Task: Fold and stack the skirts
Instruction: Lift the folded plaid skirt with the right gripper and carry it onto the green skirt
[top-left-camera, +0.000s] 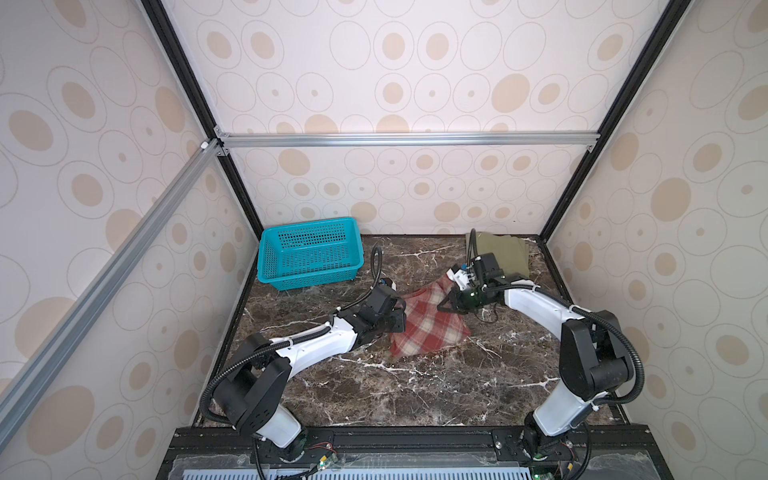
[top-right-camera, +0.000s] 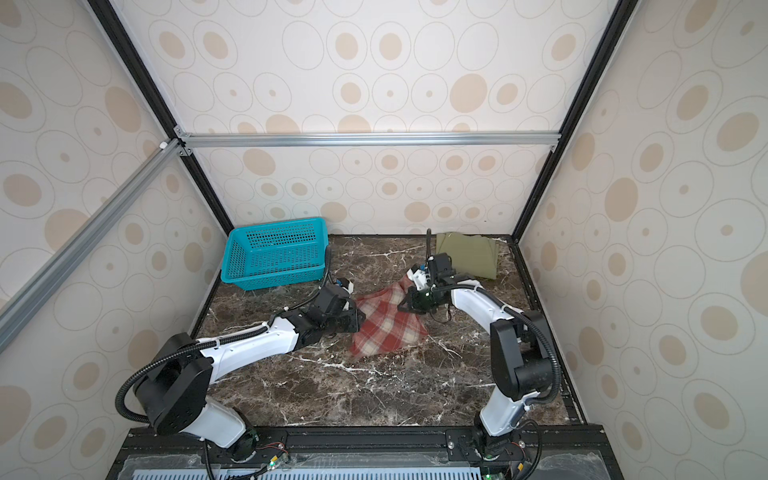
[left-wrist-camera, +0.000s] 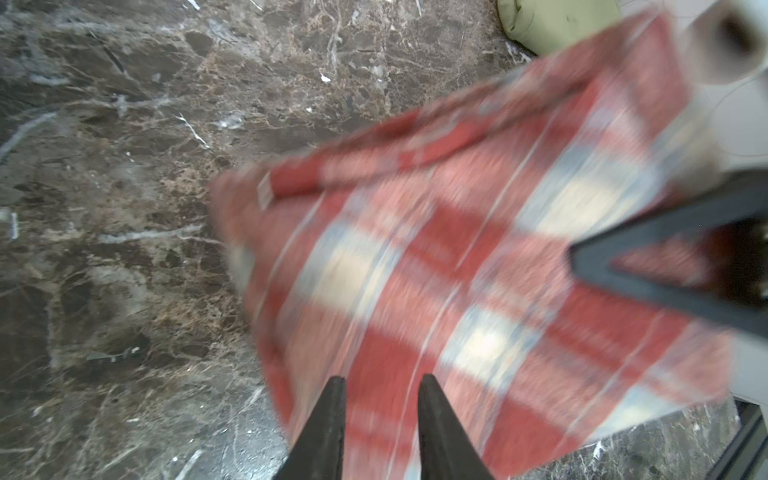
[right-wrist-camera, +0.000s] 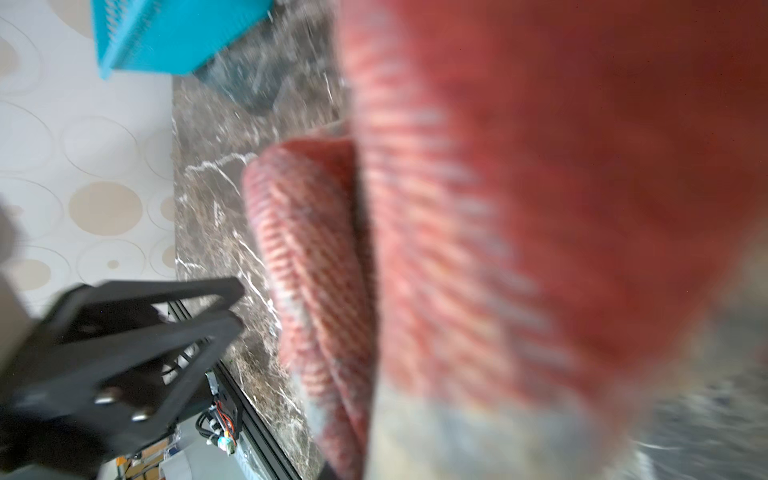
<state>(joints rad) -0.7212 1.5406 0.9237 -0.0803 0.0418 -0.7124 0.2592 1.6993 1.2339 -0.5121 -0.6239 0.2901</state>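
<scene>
- In both top views the plaid skirt (top-left-camera: 428, 328) (top-right-camera: 388, 330) lies mid-table, its far corner tented up toward the right gripper (top-left-camera: 444, 306).
- The olive skirt (top-left-camera: 507, 251) sits folded in the far right corner, partly behind the right arm in a top view and less covered in another (top-right-camera: 467, 255).
- The left wrist view shows the plaid's check clearly (left-wrist-camera: 436, 270). It is motion-blurred, with a doubled band along 1 edge and a corner of the olive skirt (left-wrist-camera: 552, 25) beyond it.
- That view shows the left gripper (left-wrist-camera: 382, 378) with its 2 fingers a little apart above the plaid's near edge.
- The right wrist view shows the left gripper's (right-wrist-camera: 237, 305) tips bare, narrowly spread, just short of a rolled plaid fold (right-wrist-camera: 307, 257).
- The right gripper's jaws are pressed together on the raised plaid. The pinch point itself is hidden, since blurred cloth fills most of the right wrist view.
- In the left wrist view 1 black finger of the right gripper (left-wrist-camera: 577, 251) lies over the cloth.
- The teal basket (top-left-camera: 307, 266) stands in the far left corner, well apart from both skirts.
- The near half of the marble table (top-left-camera: 415, 395) is bare between the 2 arm bases.
- The plaid's right edge lies apart from the olive skirt.
</scene>
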